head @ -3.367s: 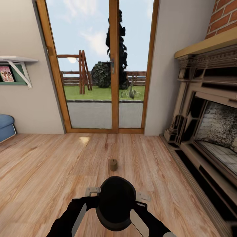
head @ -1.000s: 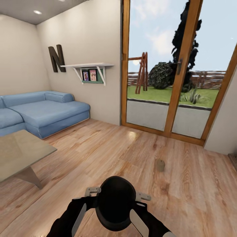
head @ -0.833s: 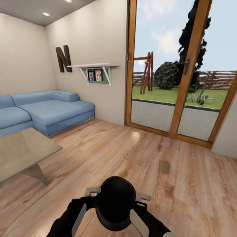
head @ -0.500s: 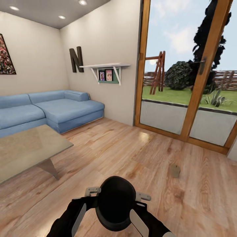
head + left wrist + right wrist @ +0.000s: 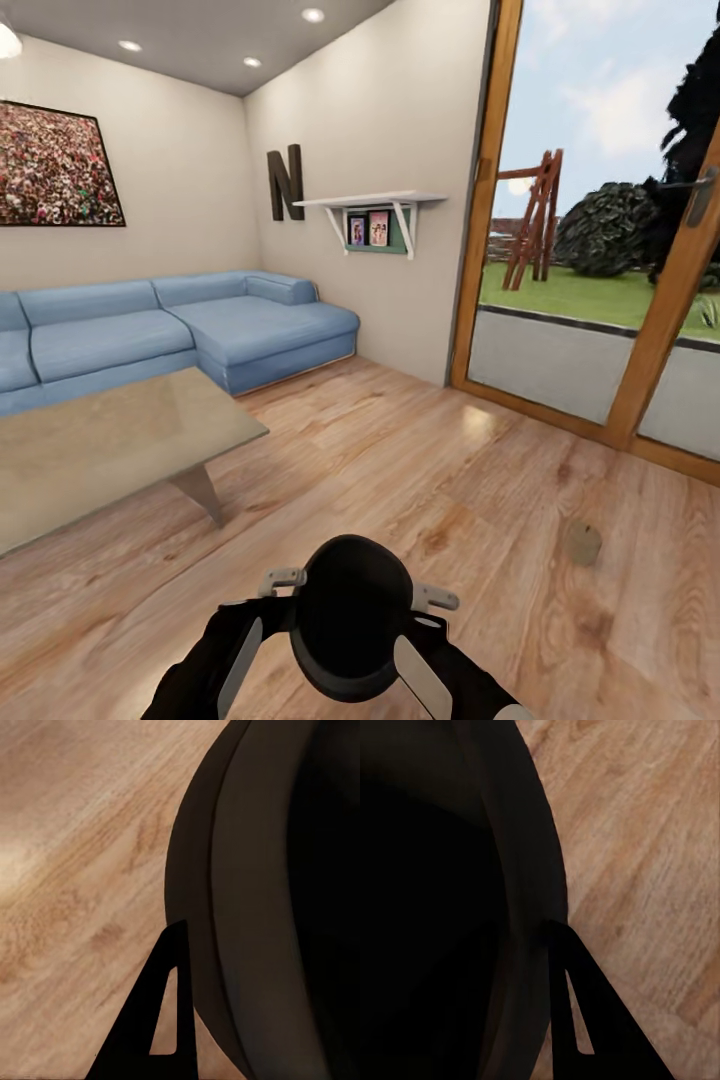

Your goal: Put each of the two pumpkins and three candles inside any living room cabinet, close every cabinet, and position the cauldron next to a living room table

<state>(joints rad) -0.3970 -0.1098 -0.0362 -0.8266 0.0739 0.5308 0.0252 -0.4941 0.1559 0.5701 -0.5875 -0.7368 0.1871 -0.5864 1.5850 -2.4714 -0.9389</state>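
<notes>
Swinging left, we now see the still candle (image 5: pixel 584 543) nearer the view's right edge on the floor and the table (image 5: pixel 120 445) in view; the cauldron (image 5: pixel 352 615) rides between both arms, jaws' opening untellable.

**Living room corner, sofa to glass doors**

A blue corner sofa (image 5: pixel 200 335) sits against the walls, with a pale low table (image 5: pixel 110 445) just in front. Above hang a speckled framed picture (image 5: pixel 55 165), a dark letter N (image 5: pixel 285 182) and a white shelf (image 5: pixel 375 205) holding small photos. Wood-framed glass doors (image 5: pixel 610 250) show lawn beyond. Plank floor (image 5: pixel 400 470) throughout.
</notes>
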